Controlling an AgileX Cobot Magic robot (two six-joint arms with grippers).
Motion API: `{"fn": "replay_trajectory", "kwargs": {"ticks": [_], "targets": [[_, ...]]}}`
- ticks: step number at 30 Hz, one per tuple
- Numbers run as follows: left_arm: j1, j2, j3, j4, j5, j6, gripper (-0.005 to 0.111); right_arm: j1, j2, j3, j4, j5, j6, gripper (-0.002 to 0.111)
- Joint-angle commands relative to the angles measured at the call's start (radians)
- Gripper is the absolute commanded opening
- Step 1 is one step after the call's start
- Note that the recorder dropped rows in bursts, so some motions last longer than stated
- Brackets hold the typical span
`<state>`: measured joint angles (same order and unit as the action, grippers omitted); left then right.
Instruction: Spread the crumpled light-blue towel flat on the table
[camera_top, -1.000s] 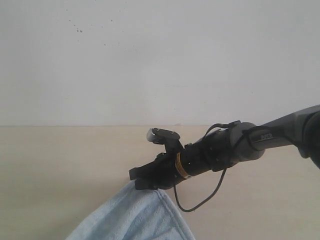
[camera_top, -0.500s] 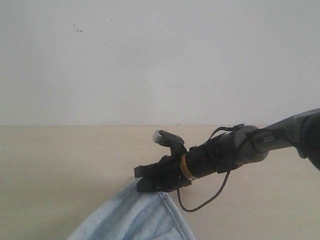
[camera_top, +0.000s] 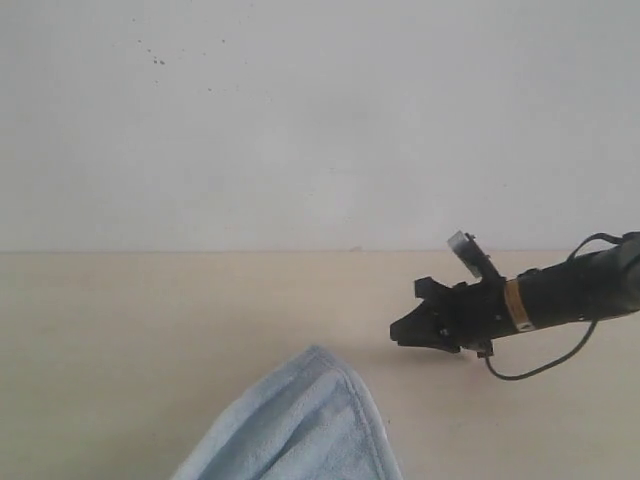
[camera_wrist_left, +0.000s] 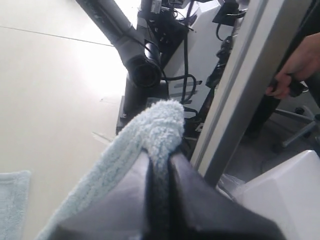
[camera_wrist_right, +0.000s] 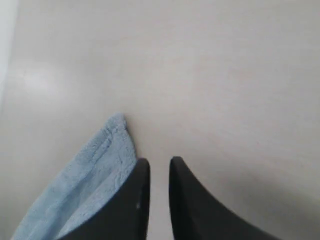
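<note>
The pale blue towel (camera_top: 300, 420) lies on the beige table (camera_top: 120, 320) with one rounded corner pointing toward the wall. It runs out of the exterior view at the bottom. My right gripper (camera_top: 400, 333) hovers to the right of that corner, apart from it. In the right wrist view the right gripper (camera_wrist_right: 159, 162) stands open by a narrow gap, with bare table showing between its fingers and the towel's hemmed corner (camera_wrist_right: 95, 170) beside it. My left gripper (camera_wrist_left: 160, 156) is shut on a fold of the towel (camera_wrist_left: 160, 120). It is outside the exterior view.
A white wall (camera_top: 300, 120) meets the table's far edge. A black cable (camera_top: 540, 368) loops under the right arm. The left wrist view shows a black arm base (camera_wrist_left: 142, 70), a grey frame post (camera_wrist_left: 240, 85) and a person's hand (camera_wrist_left: 290, 75) beyond the table.
My right gripper has let go of the towel's corner and drawn away to the right. The corner has dropped and now lies on the table.
</note>
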<state>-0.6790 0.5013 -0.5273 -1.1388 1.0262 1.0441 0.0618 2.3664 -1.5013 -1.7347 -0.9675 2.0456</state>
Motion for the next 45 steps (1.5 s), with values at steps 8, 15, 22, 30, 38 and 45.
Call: {"fn": "replay_trajectory", "kwargs": {"ticks": [8,15,22,30,38,45], "targets": [[-0.005,-0.006,0.001,0.005,-0.036,0.015,0.004,0.073,-0.066,0.004,-0.010,-0.244,-0.124,0.015],[-0.005,-0.006,0.001,0.005,-0.033,0.018,0.004,0.234,-0.115,-0.002,0.021,-0.153,-0.154,0.047],[-0.005,-0.006,0.001,0.005,0.001,0.022,0.004,0.287,-0.114,-0.044,-0.010,-0.010,-0.057,0.022],[-0.005,-0.006,0.001,0.005,-0.006,0.034,0.004,0.307,-0.112,-0.095,-0.010,-0.031,-0.151,0.000],[-0.005,-0.006,0.001,0.005,-0.015,0.034,0.004,0.307,-0.112,-0.095,-0.010,-0.153,-0.146,0.000],[-0.005,-0.006,0.001,0.005,-0.017,0.049,0.004,0.309,-0.112,-0.095,-0.010,-0.074,-0.117,0.000]]}}
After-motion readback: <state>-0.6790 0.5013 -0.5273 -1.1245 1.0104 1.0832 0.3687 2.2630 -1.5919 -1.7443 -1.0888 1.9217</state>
